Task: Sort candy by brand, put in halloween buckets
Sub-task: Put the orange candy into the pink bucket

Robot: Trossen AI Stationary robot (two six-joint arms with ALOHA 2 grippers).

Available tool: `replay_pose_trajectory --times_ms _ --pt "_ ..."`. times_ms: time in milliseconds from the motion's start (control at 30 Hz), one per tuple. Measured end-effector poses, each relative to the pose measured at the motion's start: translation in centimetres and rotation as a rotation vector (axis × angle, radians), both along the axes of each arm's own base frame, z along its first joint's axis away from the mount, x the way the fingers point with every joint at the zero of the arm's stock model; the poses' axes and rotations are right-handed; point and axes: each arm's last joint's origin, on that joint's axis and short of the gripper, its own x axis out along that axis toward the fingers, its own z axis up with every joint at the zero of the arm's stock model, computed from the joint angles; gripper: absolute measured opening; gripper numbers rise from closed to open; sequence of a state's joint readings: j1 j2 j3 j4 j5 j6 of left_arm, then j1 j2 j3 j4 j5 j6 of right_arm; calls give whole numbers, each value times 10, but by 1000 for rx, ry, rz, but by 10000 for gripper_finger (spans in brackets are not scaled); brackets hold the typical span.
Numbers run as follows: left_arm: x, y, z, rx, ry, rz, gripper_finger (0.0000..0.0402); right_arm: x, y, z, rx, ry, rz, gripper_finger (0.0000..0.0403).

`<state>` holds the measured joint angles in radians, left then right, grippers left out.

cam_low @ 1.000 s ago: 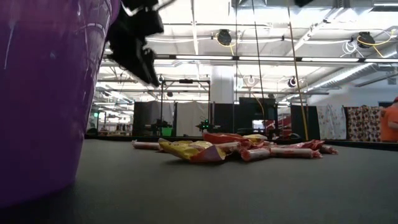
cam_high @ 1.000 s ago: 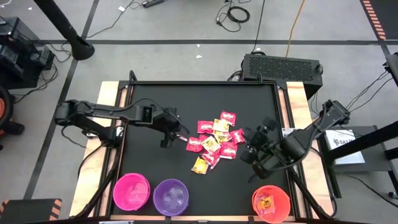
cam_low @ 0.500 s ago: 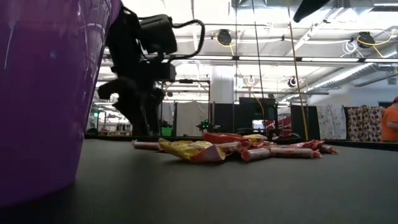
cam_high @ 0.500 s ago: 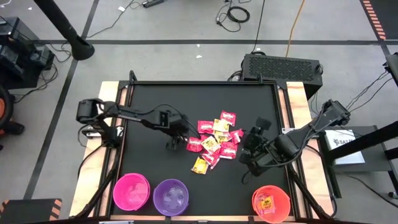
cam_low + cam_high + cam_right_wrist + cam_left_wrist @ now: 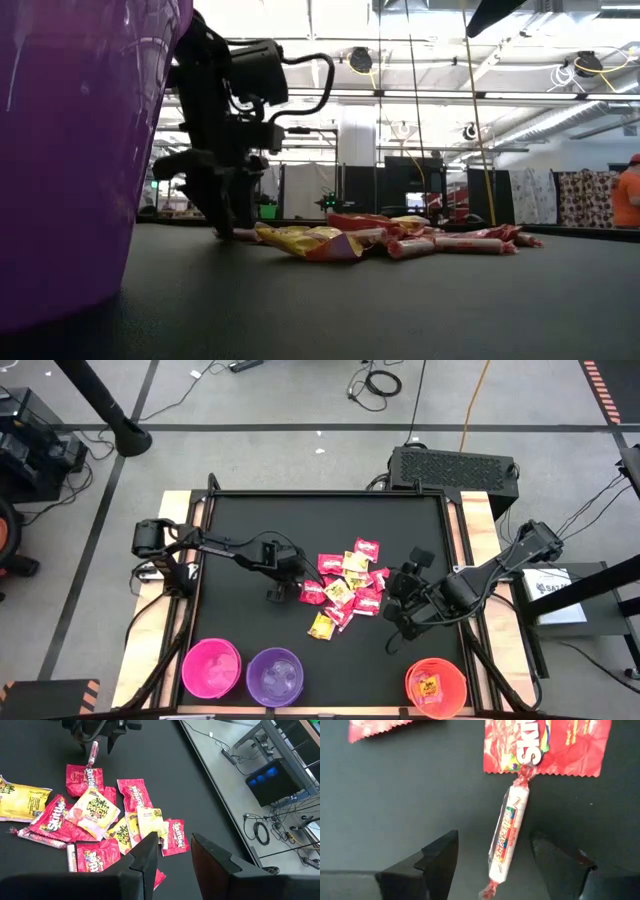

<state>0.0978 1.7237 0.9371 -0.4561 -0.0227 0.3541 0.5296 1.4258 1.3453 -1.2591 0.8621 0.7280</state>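
The candy lies as a pile of red, yellow and pale packets (image 5: 345,588) at the table's middle. At its left edge a white Smarties roll (image 5: 507,845) lies flat on the black table, one twisted end against a red Skittles packet (image 5: 545,745). My left gripper (image 5: 495,862) points down over the roll, open, one finger on either side of it and clear of it; the low view shows this gripper (image 5: 228,225) close above the table. My right gripper (image 5: 172,855) hangs open and empty to the right of the pile. Pink (image 5: 211,667), purple (image 5: 274,676) and orange-red (image 5: 436,687) buckets stand along the near edge.
The orange-red bucket holds a yellow packet (image 5: 428,685). The purple bucket's wall (image 5: 60,150) fills the low view's left. Bare black table lies at the far side and to the left of the pile. A person (image 5: 628,195) stands far off in the room.
My left gripper has come down steeply from well above the table to just over its surface at the pile's left edge, tipping further downward, and now straddles the Smarties roll. Its fingers have stayed open. The candy has not moved.
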Motion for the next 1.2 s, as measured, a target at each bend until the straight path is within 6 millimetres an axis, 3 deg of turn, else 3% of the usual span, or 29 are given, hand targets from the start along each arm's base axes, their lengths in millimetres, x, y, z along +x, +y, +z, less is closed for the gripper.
replay_pose_trajectory --times_ms 567,1000,1200 --pt "0 -2 -1 -23 10 -13 107 0 0 0 2 -2 0 109" --pt "0 -3 -3 -63 12 -25 50 0 0 0 3 -3 0 109" --pt "1 -2 -2 -66 3 -18 46 0 0 0 3 -3 0 109"
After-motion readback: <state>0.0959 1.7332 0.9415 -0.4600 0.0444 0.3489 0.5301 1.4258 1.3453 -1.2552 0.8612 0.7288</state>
